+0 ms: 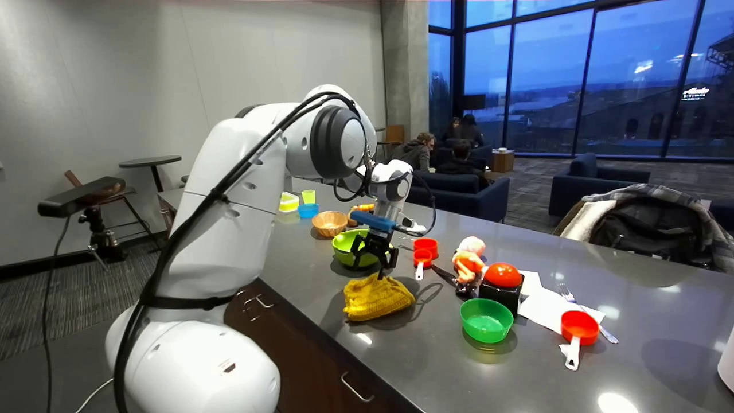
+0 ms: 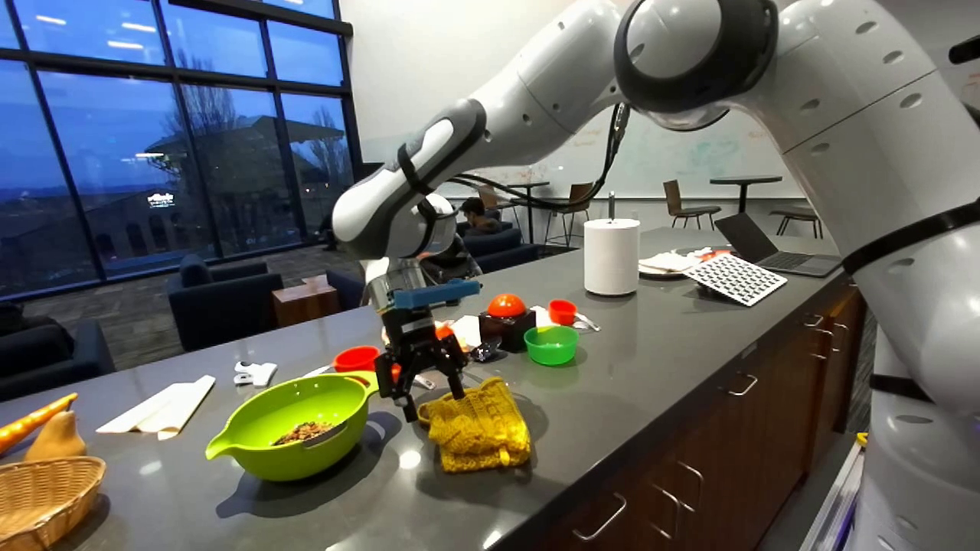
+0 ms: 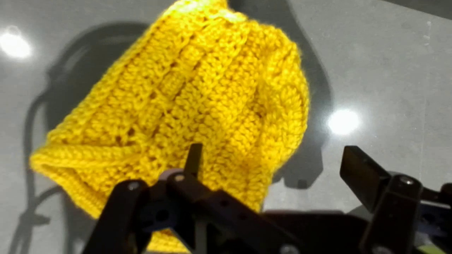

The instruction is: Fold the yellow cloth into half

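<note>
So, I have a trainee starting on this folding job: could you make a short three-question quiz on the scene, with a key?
1. True or false: the hand stands open.
2. The lime bowl holds: A) a red cup; B) brown bits; C) folded paper.
3. Fill in: in the wrist view, behind one finger shows the yellow cloth; behind the other, the gray ____.
Key: 1. True. 2. B. 3. counter.

In an exterior view, pale wall (image 1: 275, 51) runs left of a concrete pillar (image 1: 404, 69); right of it rise tall, blue-lit windows (image 1: 550, 80) and navy armchairs (image 1: 484, 199) stand there on dark carpet (image 1: 530, 201).
</note>
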